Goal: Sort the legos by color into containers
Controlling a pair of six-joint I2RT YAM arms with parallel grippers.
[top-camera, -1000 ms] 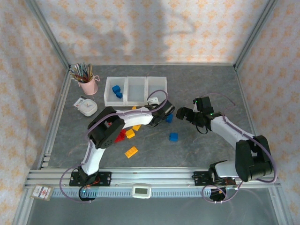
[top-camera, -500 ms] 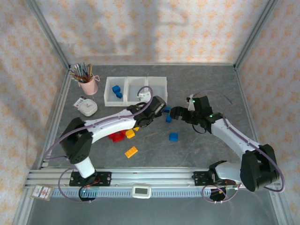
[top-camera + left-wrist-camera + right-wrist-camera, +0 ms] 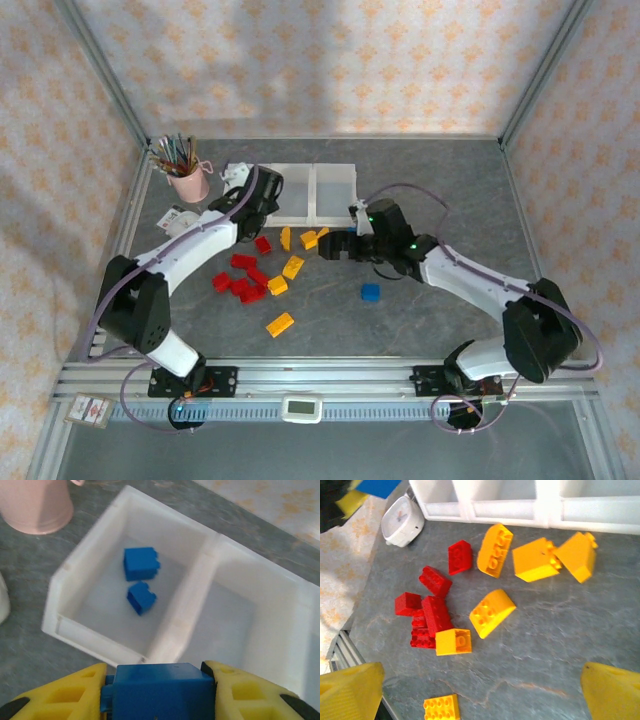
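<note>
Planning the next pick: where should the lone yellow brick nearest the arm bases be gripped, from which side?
Pinch the yellow brick across its two long sides, coming straight down from above: it lies flat, studs up, with nothing touching it.

Lab test enclosure, aluminium rail frame (image 3: 330,372), patterned backdrop walls (image 3: 330,60), grey table (image 3: 440,310)

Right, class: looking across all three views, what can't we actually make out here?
- Left wrist view: the bottom edge cuts off the lower part of the blue brick held in the left gripper.
- Top view: that gripper covers the left end of the bins, hiding what lies inside.
- Right wrist view: the top edge cuts off the bins' insides.
- Top view: the pencils in the pink cup are too small to count.
</note>
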